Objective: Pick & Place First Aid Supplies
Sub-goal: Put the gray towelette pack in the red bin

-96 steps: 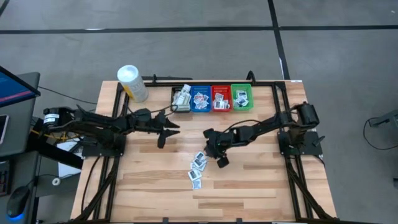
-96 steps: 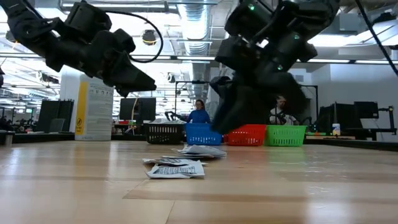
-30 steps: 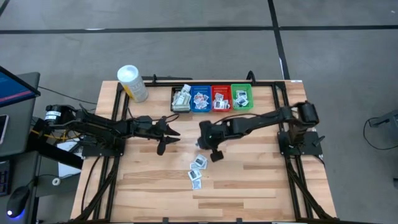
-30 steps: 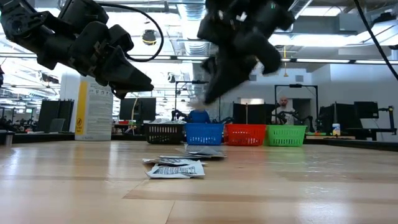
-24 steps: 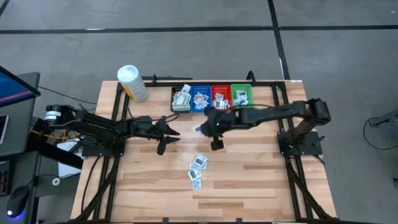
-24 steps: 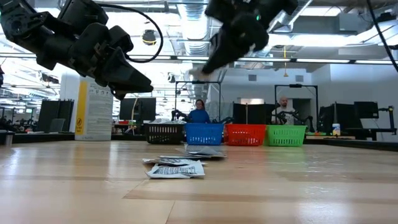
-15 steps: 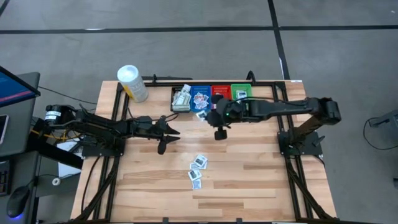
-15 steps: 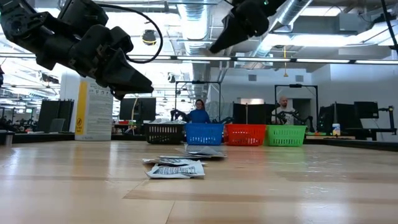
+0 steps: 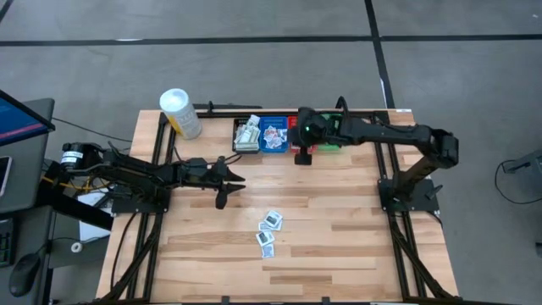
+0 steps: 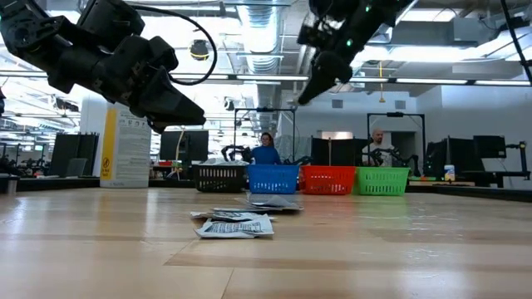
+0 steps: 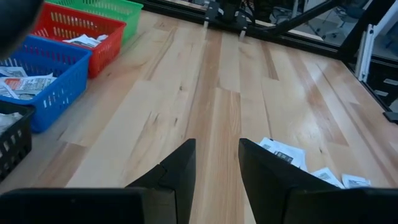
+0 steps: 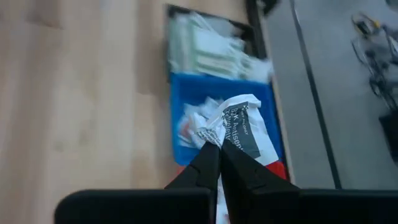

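Observation:
My right gripper [image 9: 293,140] hangs high over the row of bins at the far edge, shut on a white packet with a dark label [image 12: 241,123]. Seen from its wrist camera, the packet is above the blue bin [image 12: 214,124], close to the red bin [image 12: 275,169]. A few more first aid packets [image 9: 268,230] lie flat on the wood in the middle of the table [image 10: 237,224]. My left gripper [image 9: 230,178] waits to the left of them, above the table, open with nothing between its fingers [image 11: 216,163]. My right gripper pinches the packet's lower edge [image 12: 219,135] between its two fingertips. The fingers slant down from the table's right. The crumpled packet sticks out beyond the tips, lifted clear of bins and table.
Black [image 10: 218,177], blue [image 10: 273,178], red [image 10: 328,179] and green [image 10: 382,179] bins stand side by side at the far edge, with packets in them. A white tub with a yellow label [image 9: 179,113] stands at the far left. Bare wood lies near the front edge.
My right gripper has risen and swung from above the table's middle toward the far edge, tipping and turning on the way. It has closed on the packet, which is now over the bins. The packets on the table have not moved.

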